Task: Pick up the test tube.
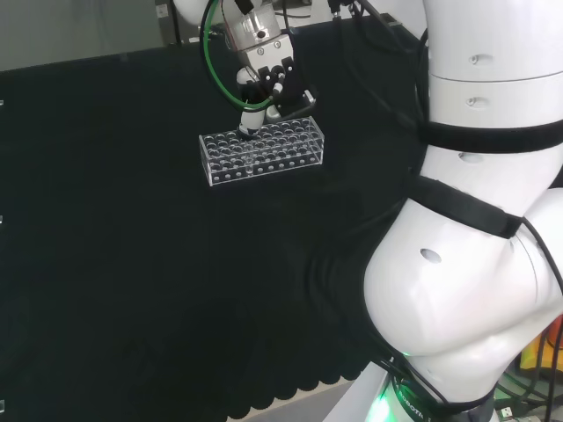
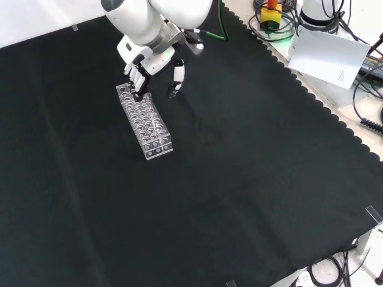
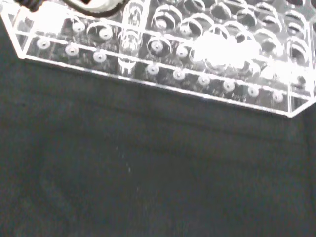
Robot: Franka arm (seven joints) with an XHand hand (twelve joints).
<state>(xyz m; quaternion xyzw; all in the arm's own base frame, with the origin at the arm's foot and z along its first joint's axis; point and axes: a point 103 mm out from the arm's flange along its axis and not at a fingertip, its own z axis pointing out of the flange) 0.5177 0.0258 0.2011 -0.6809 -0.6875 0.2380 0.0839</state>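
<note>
rack (image 2: pixel 146 124): clear, on the desk's black cloth (image 2: pixel 239 179) | test tube (image 3: pixel 132 37): clear, upright in a rack hole, top hidden, hard to see | hand (image 2: pixel 143 70): over rack's far end, fingers pointing down onto it; grip on tube cannot be told

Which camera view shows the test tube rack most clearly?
The front view: most of the clear test tube rack lies unobstructed on the black cloth. The head view shows it whole but smaller, under the robot hand; the wrist view shows one long side.
</note>
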